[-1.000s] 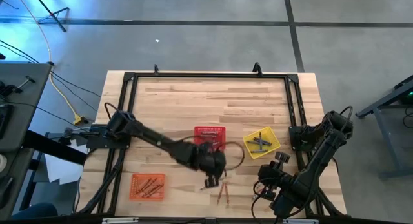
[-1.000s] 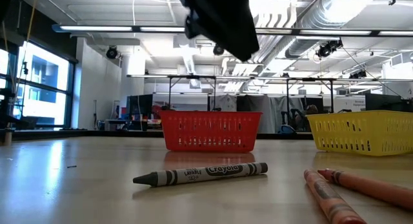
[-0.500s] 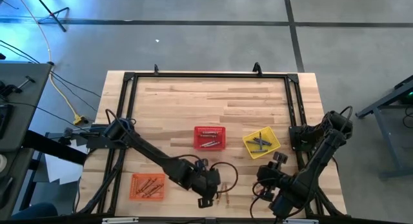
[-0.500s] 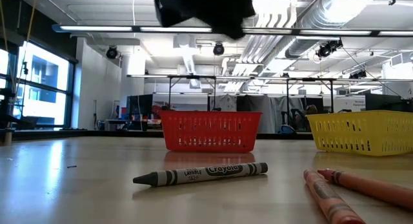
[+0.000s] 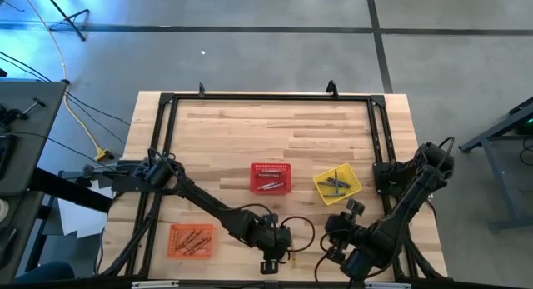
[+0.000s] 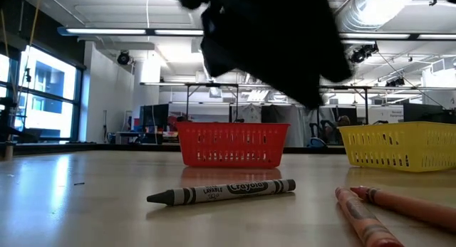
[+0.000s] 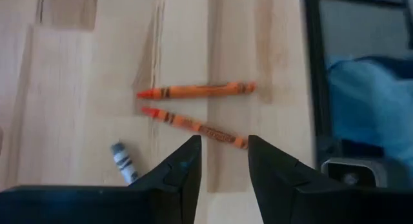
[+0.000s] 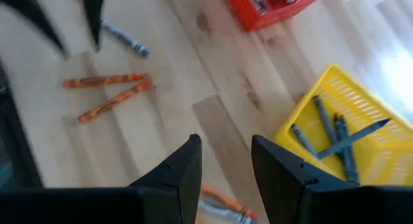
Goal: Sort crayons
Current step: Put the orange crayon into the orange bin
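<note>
Three loose crayons lie flat on the wooden table near its front edge: a grey one (image 6: 221, 192) (image 7: 122, 161) and two orange ones (image 7: 197, 90) (image 7: 193, 124) side by side. My left gripper (image 7: 222, 166) (image 5: 275, 256) hangs open just above them, slanting down, with nothing between its fingers. Its tips stand near the end of the nearer orange crayon. My right gripper (image 8: 222, 166) (image 5: 343, 221) waits open and empty to the right, above the table. It looks across at the same crayons (image 8: 103, 80).
A red basket (image 5: 271, 177) holding crayons stands mid-table. A yellow basket (image 5: 337, 184) with bluish crayons (image 8: 335, 130) stands to its right. An orange basket (image 5: 191, 239) with crayons is at the front left. More crayons (image 8: 222, 201) lie below my right gripper. A black frame (image 5: 266, 97) borders the table.
My left gripper has come from beside the red basket toward the table's near edge and sunk lower, tipping further down. It now hangs over the loose crayons. The crayons have not moved.
</note>
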### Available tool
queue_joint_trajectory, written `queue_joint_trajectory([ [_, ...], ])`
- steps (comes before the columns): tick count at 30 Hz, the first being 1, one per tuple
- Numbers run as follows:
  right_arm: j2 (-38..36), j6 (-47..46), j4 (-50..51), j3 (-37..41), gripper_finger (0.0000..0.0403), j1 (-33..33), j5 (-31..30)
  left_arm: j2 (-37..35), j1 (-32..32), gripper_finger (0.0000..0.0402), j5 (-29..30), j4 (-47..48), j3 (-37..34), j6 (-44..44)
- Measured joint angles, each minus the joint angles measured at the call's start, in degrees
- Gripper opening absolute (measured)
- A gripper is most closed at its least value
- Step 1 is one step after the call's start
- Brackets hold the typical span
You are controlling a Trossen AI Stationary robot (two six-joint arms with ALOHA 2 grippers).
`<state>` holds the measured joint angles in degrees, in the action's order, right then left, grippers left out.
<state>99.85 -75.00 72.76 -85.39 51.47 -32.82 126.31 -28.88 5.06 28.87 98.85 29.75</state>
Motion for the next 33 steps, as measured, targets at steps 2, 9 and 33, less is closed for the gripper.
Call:
queue_joint_trajectory([
  [2, 0.0, 0.02, -0.77, -0.02, 0.0128, 0.06, 1.58, 0.16, -0.29, 0.0122, -0.03, 1.18, -0.13, -0.68],
  [9, 0.0, -4.06, -1.61, -0.01, 0.0128, 0.57, 2.83, 0.71, -0.85, 0.014, 0.46, 0.01, -0.02, 5.56],
  [33, 18.58, -16.68, -26.91, -0.02, 0.0128, -3.86, 0.05, -1.13, -6.44, 0.0131, 9.87, 14.62, -0.02, 15.83],
])
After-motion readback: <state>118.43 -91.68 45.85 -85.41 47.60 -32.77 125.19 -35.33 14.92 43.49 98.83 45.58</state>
